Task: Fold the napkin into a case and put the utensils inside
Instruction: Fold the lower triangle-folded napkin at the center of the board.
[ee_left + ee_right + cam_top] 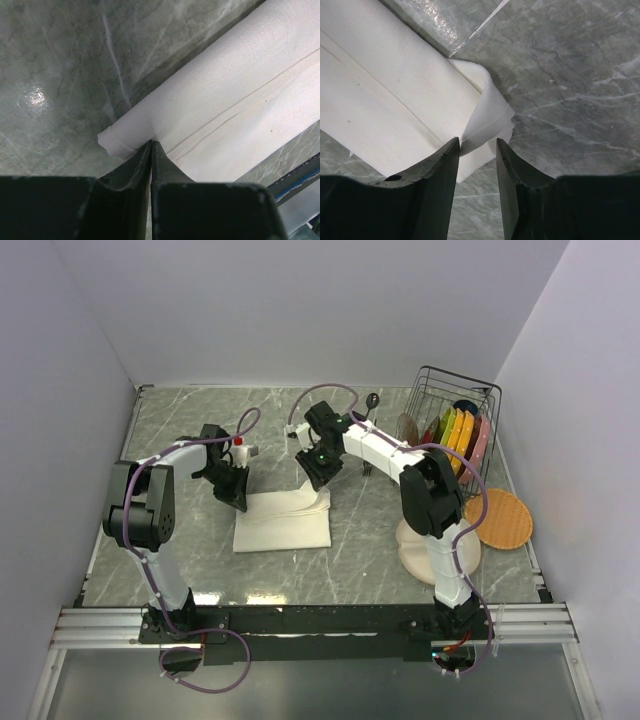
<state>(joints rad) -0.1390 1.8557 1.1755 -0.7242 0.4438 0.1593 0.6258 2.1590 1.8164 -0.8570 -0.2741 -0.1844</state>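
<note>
Status: folding under way, loading not started.

The napkin lies on the worktop about midway between the near and far edges, a little left of centre. It is already doubled into a layered rectangle, with stacked edges showing in both wrist views. It is broader than a narrow strip, so at least one more fold appears to be due.

The left end effector is clenched at the napkin's left end, close to a curled corner. The cloth edge runs into the closed tips, so it appears pinched.

The right end effector is at the opposite end. Its jaws stand apart, with a raised corner of cloth between them and no clamp on it evident.

A dark slender item, probably the spoon, sits near the far edge beside the dish rack. Dark tines, probably the fork, show just beside the right arm. Both are outside the cloth.

Outstanding: finish the fold, flatten the raised corner, then insert both pieces.
</note>
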